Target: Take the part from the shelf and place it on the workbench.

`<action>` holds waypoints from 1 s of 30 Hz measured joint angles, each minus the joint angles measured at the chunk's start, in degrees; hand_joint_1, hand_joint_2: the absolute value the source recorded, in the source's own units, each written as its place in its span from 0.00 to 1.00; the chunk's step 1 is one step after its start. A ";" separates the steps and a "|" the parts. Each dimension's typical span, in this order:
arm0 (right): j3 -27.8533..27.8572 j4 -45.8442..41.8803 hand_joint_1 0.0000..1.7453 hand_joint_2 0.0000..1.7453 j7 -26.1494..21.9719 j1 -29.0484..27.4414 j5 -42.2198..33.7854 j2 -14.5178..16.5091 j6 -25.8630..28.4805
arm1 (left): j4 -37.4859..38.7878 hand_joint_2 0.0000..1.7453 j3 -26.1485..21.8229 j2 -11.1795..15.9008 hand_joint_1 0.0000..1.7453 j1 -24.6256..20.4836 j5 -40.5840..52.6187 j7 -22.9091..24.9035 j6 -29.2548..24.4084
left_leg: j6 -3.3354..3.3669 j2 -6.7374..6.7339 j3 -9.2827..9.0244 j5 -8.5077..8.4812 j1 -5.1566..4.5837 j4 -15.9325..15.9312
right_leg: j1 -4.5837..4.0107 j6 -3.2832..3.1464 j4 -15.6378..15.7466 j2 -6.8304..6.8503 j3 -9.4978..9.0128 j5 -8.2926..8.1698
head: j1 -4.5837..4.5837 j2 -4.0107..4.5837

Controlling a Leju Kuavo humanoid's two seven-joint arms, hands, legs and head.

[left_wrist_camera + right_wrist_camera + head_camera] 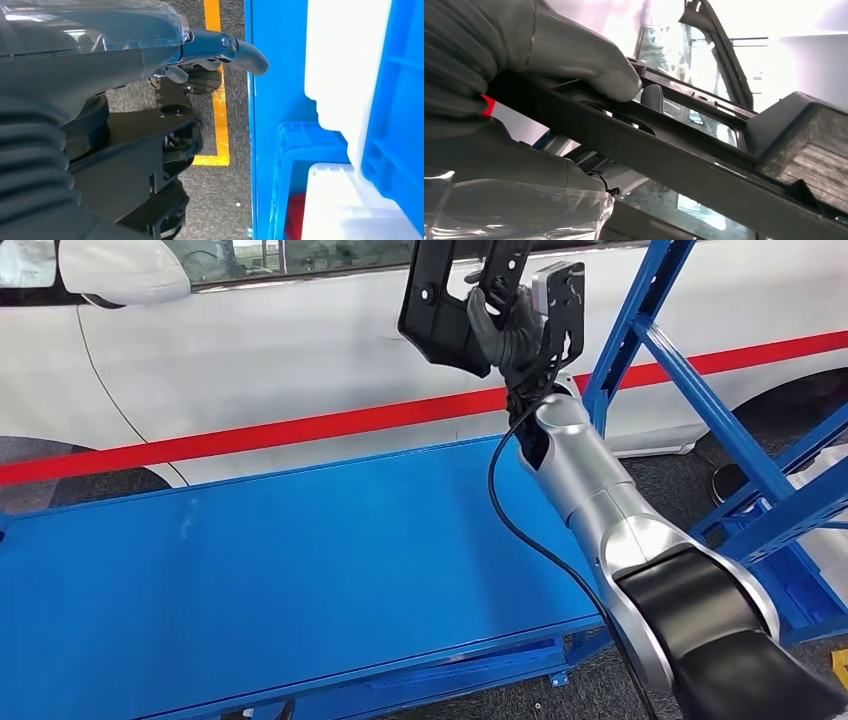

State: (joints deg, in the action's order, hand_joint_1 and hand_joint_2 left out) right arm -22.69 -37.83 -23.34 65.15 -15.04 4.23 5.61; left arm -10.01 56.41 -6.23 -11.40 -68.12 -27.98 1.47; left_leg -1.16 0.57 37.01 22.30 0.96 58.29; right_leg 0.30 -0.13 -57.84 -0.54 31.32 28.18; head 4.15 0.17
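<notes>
Head view, car: a white car body (300,350) with a red stripe is seen behind the bench.
Workbench: the blue workbench (250,570) lies below and in front; its top is bare where seen.
Shelf: blue shelf uprights (690,370) stand to the right of the arm.
Part: a black moulded plastic part (445,300) is held aloft above the bench's far right corner, clear of the surface.
Right hand: the right hand (510,330) is wrapped around a bar of the part; in the right wrist view the thumb (589,65) is pressed on top of that bar.
Left hand: the left hand (220,55) hangs beside a blue bin, fingers apart, nothing held.
Handling (judged): rigid, light, open-framed; thin ribs may snap if knocked. The straight bar is judged the best hold.
</notes>
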 joint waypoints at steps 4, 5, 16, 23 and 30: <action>-0.69 -0.48 1.00 1.00 -0.74 -1.59 0.50 -0.08 0.67 | 0.00 1.00 0.00 0.04 0.00 0.01 0.88 0.39 -0.86 | 0.00 0.01 0.00 0.00 0.00 -0.04 | 0.00 0.03 0.00 0.01 0.01 0.03 | 0.00 0.00; -0.80 -0.67 1.00 1.00 -0.79 -1.89 0.57 -0.08 0.77 | 0.00 1.00 0.00 0.04 0.00 0.01 1.04 0.49 -1.15 | 0.00 0.01 0.00 0.00 0.00 -0.05 | -0.01 0.03 0.00 0.01 0.01 0.03 | 0.00 0.00; -1.29 -3.08 1.00 1.00 -1.64 -4.04 3.39 -0.08 1.49 | -0.01 1.00 -0.10 0.04 0.00 -0.01 1.78 0.78 -2.02 | 0.00 0.03 0.00 0.00 0.00 -0.07 | 0.00 0.03 0.00 0.04 0.00 0.03 | 0.00 0.00; -1.30 -5.26 1.00 1.00 -2.05 -5.21 3.87 -0.08 1.55 | -0.01 1.00 -0.17 0.04 0.00 -0.02 2.06 -0.32 -2.90 | 0.00 0.04 0.00 0.00 0.00 -0.07 | 0.00 0.03 0.00 0.06 0.00 0.03 | 0.00 0.00; -1.29 -6.19 1.00 1.00 -2.14 -5.86 3.87 -0.04 1.08 | -0.02 1.00 -0.73 0.04 0.00 0.00 1.28 -0.63 -2.58 | 0.00 0.05 0.00 0.00 0.00 -0.07 | -0.01 0.03 0.00 0.07 0.00 0.03 | 0.00 0.00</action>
State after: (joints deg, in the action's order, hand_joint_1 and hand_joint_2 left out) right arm -23.98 -44.02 -25.49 59.28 -11.17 4.20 6.69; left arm -10.03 55.69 -6.19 -11.40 -66.84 -28.61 -1.11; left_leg -1.16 0.62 37.01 22.30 0.96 58.22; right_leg 0.29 -0.10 -57.84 -0.47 31.32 28.21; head 4.15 0.17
